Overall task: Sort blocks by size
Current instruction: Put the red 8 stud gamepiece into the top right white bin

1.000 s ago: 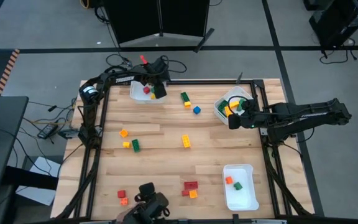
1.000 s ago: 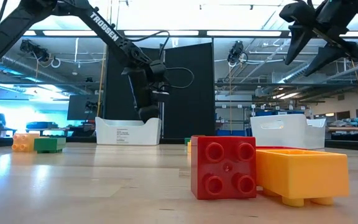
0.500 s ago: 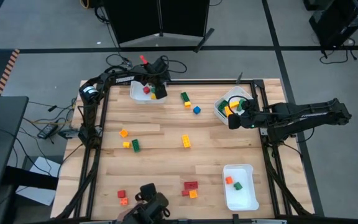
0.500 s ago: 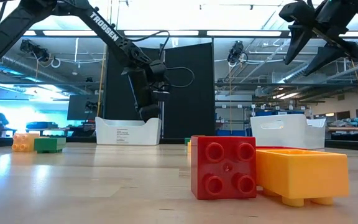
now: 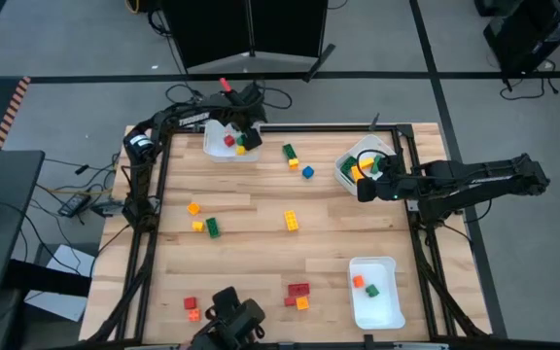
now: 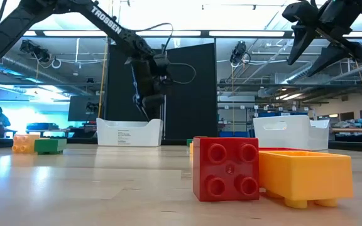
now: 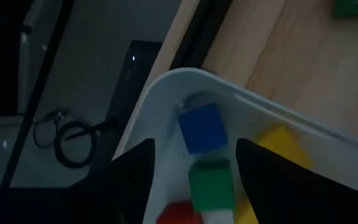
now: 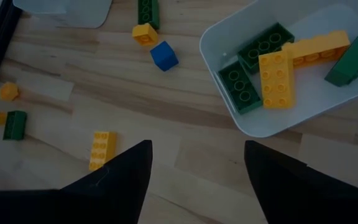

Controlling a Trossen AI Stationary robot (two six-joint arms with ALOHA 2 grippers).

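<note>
We see the left gripper (image 5: 244, 119) over the far white bin (image 5: 218, 142) at the back of the counter (image 5: 261, 243); it has gone up since a second ago, when it hung low inside that bin, and in the low view it now sits higher above the bin's rim; its jaws are open and hold nothing; in the left wrist view we look down between the two fingers at a blue cube (image 7: 202, 127), a green block (image 7: 211, 181), a yellow block (image 7: 280, 141) and a bit of a red one in that bin. The right gripper (image 5: 366, 185) has stayed where it was, above the counter just beside the round-cornered bin (image 5: 348, 163) on the right; its jaws are open and empty too; that bin holds long green bricks (image 8: 261, 46) and long yellow bricks (image 8: 275, 78). The third bin (image 5: 382, 306), near the front right corner, holds an orange block (image 5: 358, 281) and a small green one (image 5: 371, 290). The other blocks have not moved; a green brick (image 5: 288, 151), a tiny yellow block (image 5: 294, 162) and a blue cube (image 5: 307, 172) lie between the two back bins; a yellow brick (image 5: 291, 221) lies in the middle; a red brick (image 5: 298, 289) and an orange brick (image 5: 301, 303) touch near the front edge; more small ones lie on the left side.
</note>
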